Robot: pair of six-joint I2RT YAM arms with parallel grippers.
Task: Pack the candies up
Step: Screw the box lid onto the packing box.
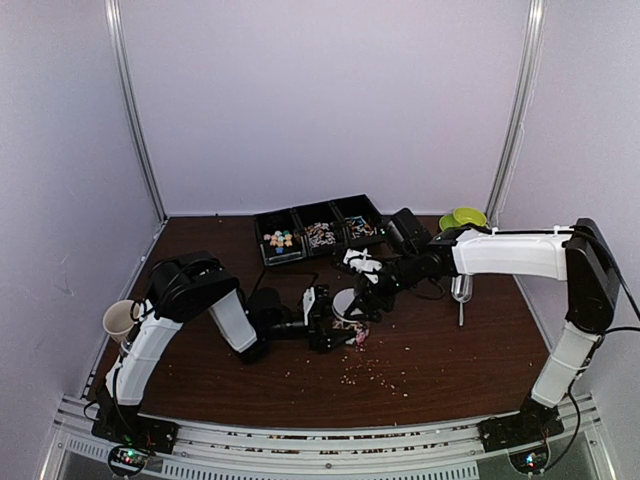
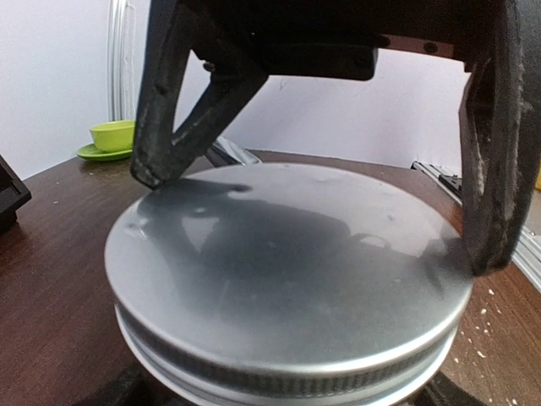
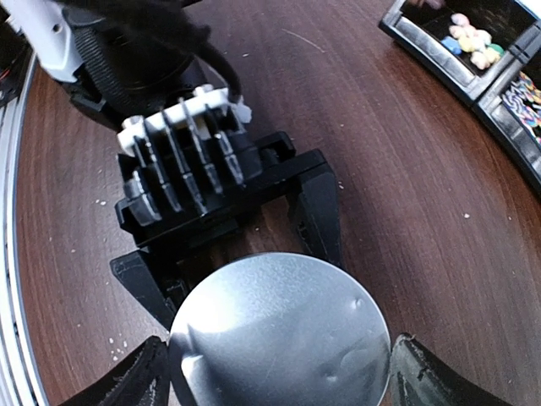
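Observation:
A round clear jar with a silver lid (image 1: pixel 349 303) stands at mid-table. My left gripper (image 1: pixel 328 322) is shut on the jar's body below the lid (image 2: pixel 287 262); its fingers (image 3: pixel 318 211) show in the right wrist view. My right gripper (image 1: pixel 366 292) comes from above, its fingers (image 2: pixel 165 118) pressed on opposite edges of the lid (image 3: pixel 279 338). Pastel candies (image 1: pixel 280 240) and stick-like ones (image 1: pixel 321 236) lie in tray compartments; the pastel ones also show in the right wrist view (image 3: pixel 472 38). A few candies (image 1: pixel 360 338) lie inside the jar.
The black three-compartment tray (image 1: pixel 300 214) sits at the back. A green bowl on a saucer (image 1: pixel 468 216) stands back right, a metal scoop (image 1: pixel 461 295) lies on the right, a paper cup (image 1: pixel 120 320) stands far left. Pale crumbs (image 1: pixel 380 375) are strewn in front.

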